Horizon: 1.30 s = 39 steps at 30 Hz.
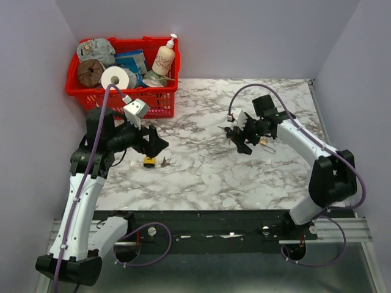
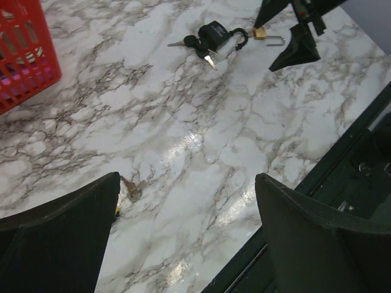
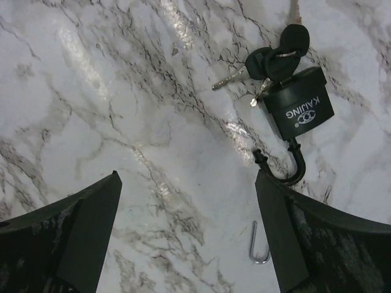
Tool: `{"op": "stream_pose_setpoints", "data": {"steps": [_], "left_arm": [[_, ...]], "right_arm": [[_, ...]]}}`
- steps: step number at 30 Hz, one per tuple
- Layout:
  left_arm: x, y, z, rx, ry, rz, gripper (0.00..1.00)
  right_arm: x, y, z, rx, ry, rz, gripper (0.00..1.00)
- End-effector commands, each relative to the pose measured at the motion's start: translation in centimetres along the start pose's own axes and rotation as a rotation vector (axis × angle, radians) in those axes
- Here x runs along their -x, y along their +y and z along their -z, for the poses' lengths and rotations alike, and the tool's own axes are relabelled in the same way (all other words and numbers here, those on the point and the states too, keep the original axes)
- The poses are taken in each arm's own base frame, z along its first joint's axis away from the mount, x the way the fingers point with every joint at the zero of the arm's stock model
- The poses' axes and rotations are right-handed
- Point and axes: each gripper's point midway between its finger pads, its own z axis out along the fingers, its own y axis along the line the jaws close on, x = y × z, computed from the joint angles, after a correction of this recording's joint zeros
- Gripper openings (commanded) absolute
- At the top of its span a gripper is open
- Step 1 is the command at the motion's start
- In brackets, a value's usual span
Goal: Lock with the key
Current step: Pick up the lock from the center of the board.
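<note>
A black padlock (image 3: 299, 107) lies on the marble table with its shackle (image 3: 287, 171) swung open. A bunch of black-headed keys (image 3: 269, 61) lies at its other end; I cannot tell if one is inserted. My right gripper (image 3: 187, 177) is open and empty, hovering just beside the padlock, whose shackle is near the right finger (image 3: 305, 238). The padlock also shows in the left wrist view (image 2: 217, 33). My left gripper (image 2: 187, 177) is open and empty, above a yellow padlock (image 1: 148, 162) with a loose key (image 2: 131, 189) by its left finger.
A small brass padlock (image 2: 259, 32) with a silver shackle (image 3: 259, 244) lies next to the black one. A red basket (image 1: 91, 94) of household items stands at the back left. The table's front edge and a black rail (image 1: 201, 229) are near the arm bases.
</note>
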Motion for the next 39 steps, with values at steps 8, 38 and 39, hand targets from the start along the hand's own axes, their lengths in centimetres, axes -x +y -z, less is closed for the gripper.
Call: {"op": "stream_pose_setpoints", "data": {"steps": [8, 38, 39], "left_arm": [[1.4, -3.2, -0.5, -0.24, -0.024, -0.051, 0.99], [0.0, -3.0, -1.7, -0.27, -0.01, 0.009, 0.99], [-0.1, -3.0, -1.7, -0.272, -0.01, 0.009, 0.99]], "right_arm": [[-0.4, -9.6, -5.5, 0.009, 0.076, 0.339, 1.0], [-1.1, -10.7, -9.1, 0.185, 0.203, 0.34, 0.97], [-1.0, -10.6, -9.0, 0.189, 0.199, 0.335, 0.97]]}}
